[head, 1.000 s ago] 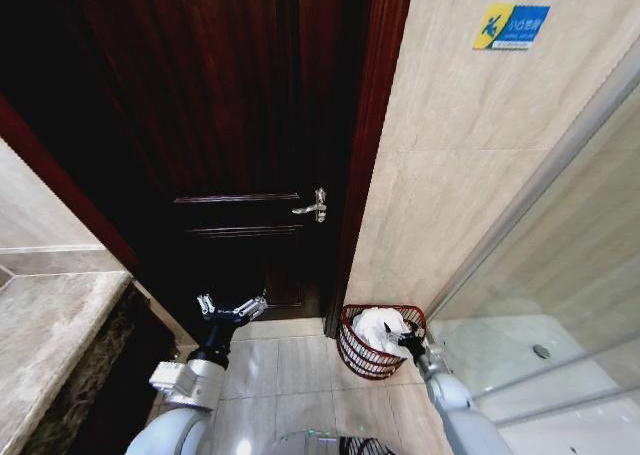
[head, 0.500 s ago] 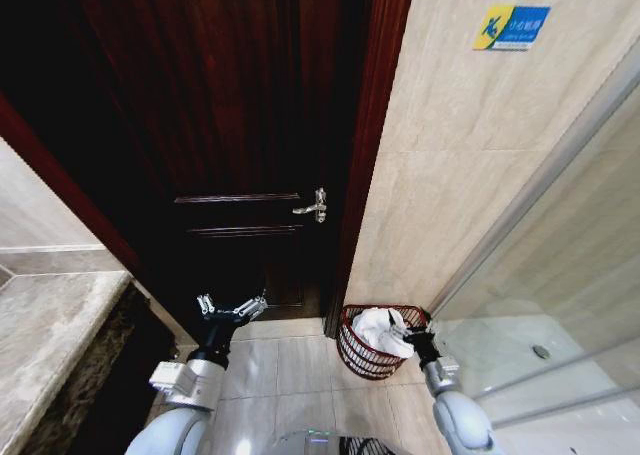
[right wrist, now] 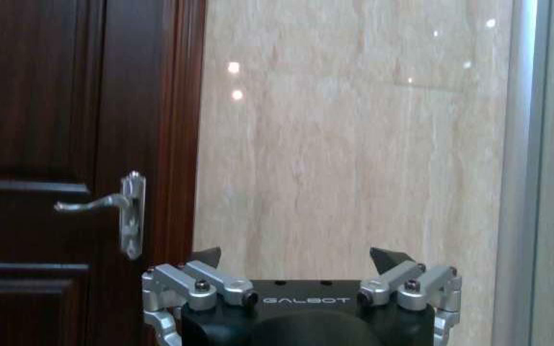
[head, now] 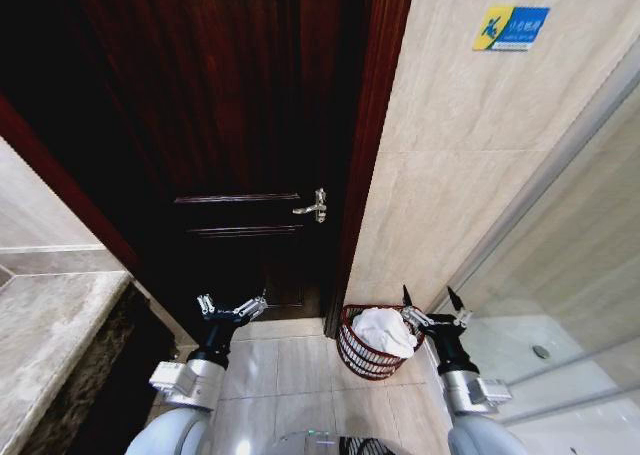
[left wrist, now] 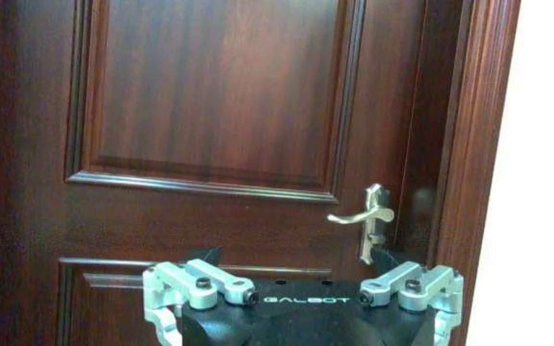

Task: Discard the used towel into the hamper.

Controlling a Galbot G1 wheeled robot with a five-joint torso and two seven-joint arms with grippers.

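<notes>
The crumpled white towel [head: 384, 330] fills the round dark-red wire hamper [head: 362, 353], the right tool [head: 431, 308] released just beside it, the left tool [head: 232, 306] released by the door.

Tiled bathroom: glass shower screen [head: 560, 305], wooden door [head: 230, 125].

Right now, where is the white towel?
In the head view the crumpled white towel lies inside the dark-red wire hamper on the floor by the door frame, just left of the open right claw.
</notes>
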